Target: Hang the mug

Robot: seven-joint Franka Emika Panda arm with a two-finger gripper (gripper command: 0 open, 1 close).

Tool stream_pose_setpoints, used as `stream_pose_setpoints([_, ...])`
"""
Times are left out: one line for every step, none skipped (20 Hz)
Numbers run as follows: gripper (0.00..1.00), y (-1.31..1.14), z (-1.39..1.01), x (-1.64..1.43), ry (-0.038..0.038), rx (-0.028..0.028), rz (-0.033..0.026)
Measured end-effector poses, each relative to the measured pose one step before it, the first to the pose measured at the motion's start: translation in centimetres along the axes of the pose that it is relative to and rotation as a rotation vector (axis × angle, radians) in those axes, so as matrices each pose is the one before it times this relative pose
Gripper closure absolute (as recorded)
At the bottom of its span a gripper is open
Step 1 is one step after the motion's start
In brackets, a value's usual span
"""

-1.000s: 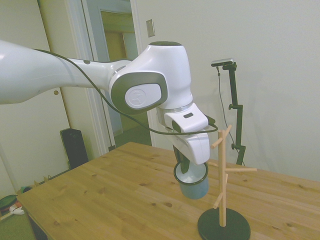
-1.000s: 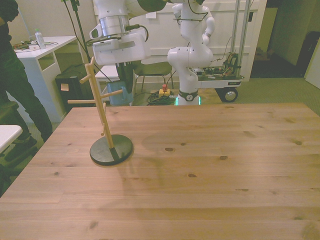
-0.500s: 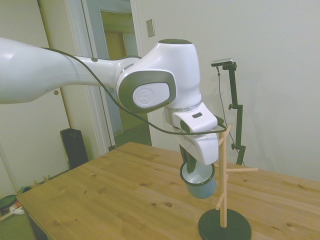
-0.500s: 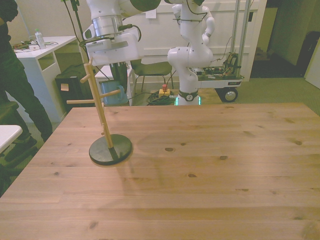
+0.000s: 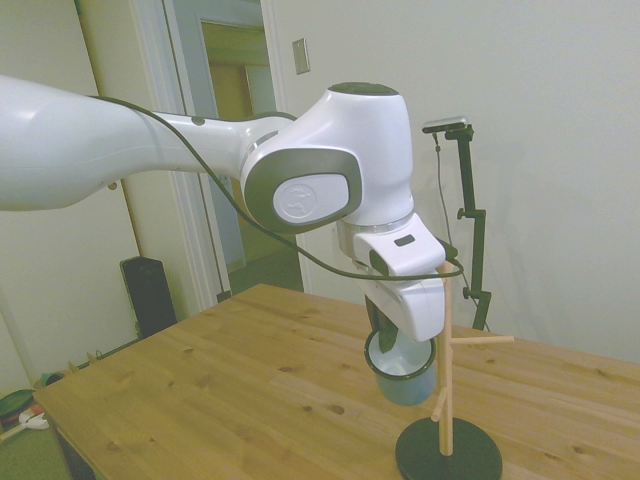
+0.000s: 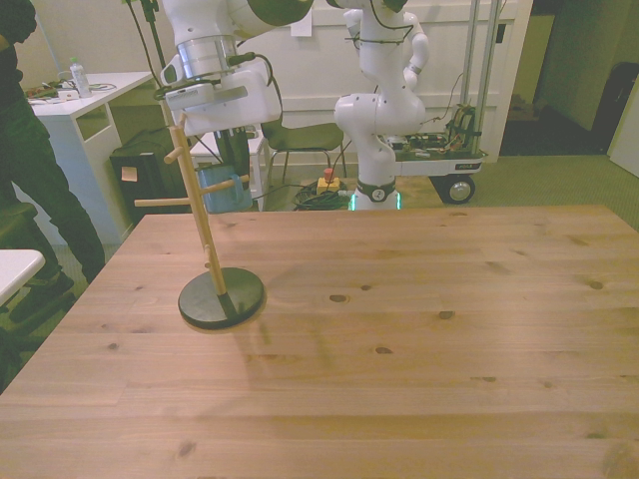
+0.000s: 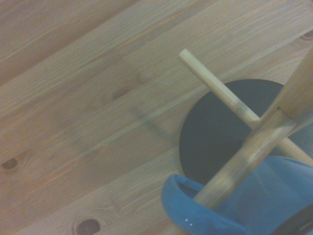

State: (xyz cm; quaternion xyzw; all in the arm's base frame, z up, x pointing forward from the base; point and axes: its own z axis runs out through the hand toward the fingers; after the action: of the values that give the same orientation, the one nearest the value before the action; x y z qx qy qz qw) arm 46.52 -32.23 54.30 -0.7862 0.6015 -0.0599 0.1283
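1. One aim: thread the mug's [image 5: 402,372] handle over a peg of the rack [image 5: 446,380], easing sideways so the post is not knocked.
2. Pincer [image 5: 405,345] grips the mug by its rim.
3. Mug hangs under the pincer, above the surface [image 5: 250,390], touching or just beside the post, near the surface's corner.
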Motion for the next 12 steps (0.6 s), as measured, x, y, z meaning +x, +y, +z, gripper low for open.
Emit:
stream_pose_setpoints([1.00, -0.013, 0.013, 0.026, 0.00006, -0.00011, 0.00023])
stream_pose_setpoints([1.00, -0.001, 0.000, 0.003, 0.00004, 0.00001, 0.00003])
stream_pose_setpoints([1.00, 0.000, -0.003, 0.003, 0.00008, 0.00006, 0.00004])
stream_pose_setpoints([1.00, 0.007, -0.008, 0.010, 0.00014, 0.00007, 0.00020])
stream_pose_setpoints([1.00, 0.005, -0.007, 0.013, 0.00019, 0.00005, 0.00022])
stream_pose_setpoints([1.00, -0.001, -0.012, 0.016, 0.00031, 0.00010, 0.00014])
stream_pose_setpoints([1.00, -0.008, -0.001, 0.010, 0.00018, -0.00002, 0.00002])
stream_pose_setpoints([1.00, -0.004, 0.003, 0.006, 0.00004, -0.00007, 0.00000])
stream_pose_setpoints([0.00, 0.003, 0.003, 0.009, -0.00027, -0.00032, 0.00017])
stream_pose_setpoints([0.00, 0.009, -0.010, 0.024, -0.00020, -0.00036, 0.00041])
stream_pose_setpoints([0.00, 0.016, -0.005, 0.024, 0.00019, -0.00004, 0.00050])
stream_pose_setpoints([0.00, 0.031, -0.006, 0.028, 0.00017, -0.00002, 0.00073])
